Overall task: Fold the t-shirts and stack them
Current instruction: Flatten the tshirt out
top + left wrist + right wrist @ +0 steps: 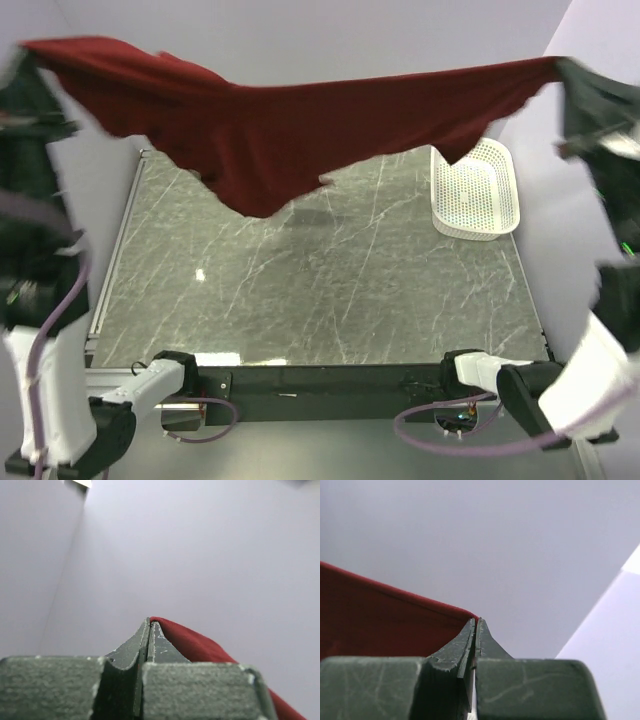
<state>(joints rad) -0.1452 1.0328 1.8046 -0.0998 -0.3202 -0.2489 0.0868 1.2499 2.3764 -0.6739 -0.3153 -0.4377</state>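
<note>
While the left tool [150, 626] and right tool [476, 626] clamp its ends, the maroon t-shirt [270, 135] hangs aloft.

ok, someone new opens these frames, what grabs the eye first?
The maroon t-shirt, stretched in mid-air across the top of the overhead view and sagging to a point above the grey marbled table. Its ends are pinched in the shut jaws of the left arm and right arm, raised high at either side. A white perforated basket sits at the table's far right.
</note>
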